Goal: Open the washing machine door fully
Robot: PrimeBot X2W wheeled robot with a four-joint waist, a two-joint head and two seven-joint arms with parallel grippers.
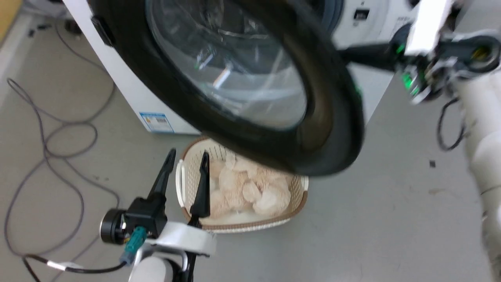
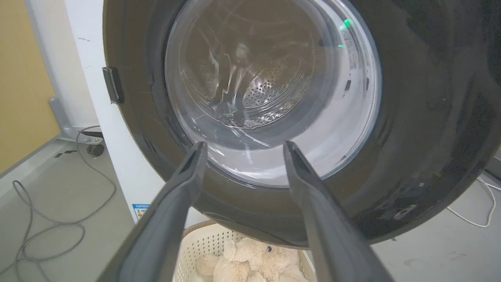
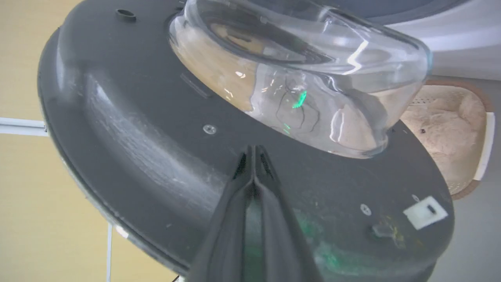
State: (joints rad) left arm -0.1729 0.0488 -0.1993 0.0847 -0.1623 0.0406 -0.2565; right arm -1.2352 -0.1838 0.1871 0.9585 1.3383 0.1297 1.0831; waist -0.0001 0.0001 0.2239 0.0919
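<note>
The washing machine door point(image 1: 332, 117) stands swung out from the washing machine point(image 1: 129, 90), its wide black rim and clear glass across the upper head view. My right gripper point(image 1: 346, 53) reaches in from the upper right behind the rim. In the right wrist view the right gripper point(image 3: 254, 149) is shut, its tips against the door's point(image 3: 137, 129) dark inner face just below the glass bowl point(image 3: 305, 78). My left gripper point(image 1: 188, 154) hangs open below the door with nothing in it. In the left wrist view the left gripper point(image 2: 244, 144) points at the door's point(image 2: 422, 117) outer glass, apart from it.
A cream basket point(image 1: 184, 184) holding a beige plush toy point(image 1: 250, 188) sits on the floor under the door, right by my left gripper's fingers. Grey cables point(image 1: 47, 145) loop over the floor at the left. A blue sticker point(image 1: 156, 122) marks the washer's lower front.
</note>
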